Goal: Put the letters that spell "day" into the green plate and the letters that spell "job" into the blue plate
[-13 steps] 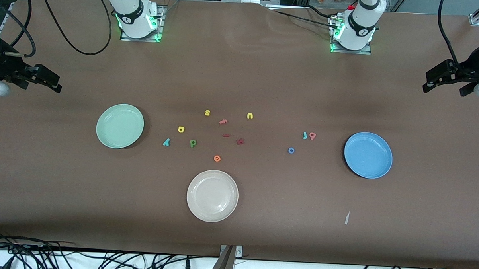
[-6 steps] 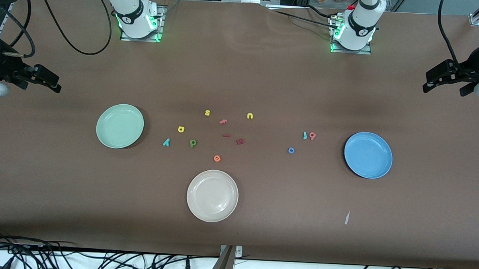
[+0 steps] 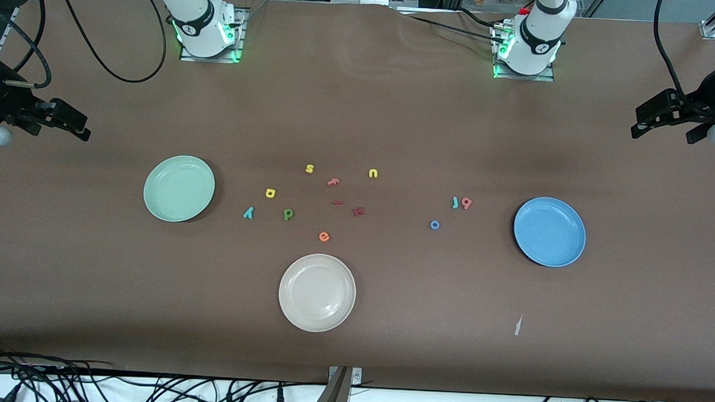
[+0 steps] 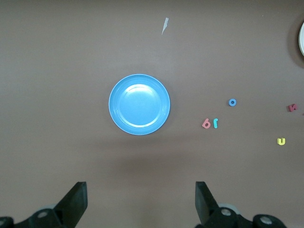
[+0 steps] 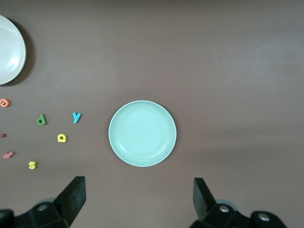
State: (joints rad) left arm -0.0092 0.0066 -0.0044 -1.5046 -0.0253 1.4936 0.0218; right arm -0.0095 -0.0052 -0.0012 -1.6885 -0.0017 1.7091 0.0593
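On the brown table (image 3: 396, 119) the green plate (image 3: 179, 188) sits toward the right arm's end, with nothing in it. The blue plate (image 3: 550, 231) sits toward the left arm's end, also with nothing in it. Between them the foam letters are scattered.

The "day" letters lie near the green plate: the yellow "a" (image 3: 270, 192) at about 3 o'clock from it, the teal "y" (image 3: 248, 212) at about 4 o'clock, and the dark green "d" (image 3: 288, 213) just beside the "y", toward the table's middle. The "job" letters lie near the blue plate: the teal "j" (image 3: 455, 202) and the pinkish-red "b" (image 3: 466, 202) side by side at about 10 o'clock from it, and the blue "o" (image 3: 434, 224) at 9 o'clock, a little nearer the front camera than the pair.

In the middle lie the yellow "s" (image 3: 309, 168), the salmon "f" (image 3: 333, 181), the yellow "u" (image 3: 373, 173), two dark red letters (image 3: 358, 211) and the orange "e" (image 3: 324, 237). The cream-white plate (image 3: 317, 292) stands at 6 o'clock from the "e", nearest the front camera. A scrap of white paper (image 3: 518, 325) lies at 7 o'clock from the blue plate.

The left gripper (image 4: 141, 202) hangs high over the left arm's end of the table, jaws spread wide and holding nothing. The right gripper (image 5: 139, 199) hangs high over the right arm's end, jaws likewise wide apart and holding nothing.
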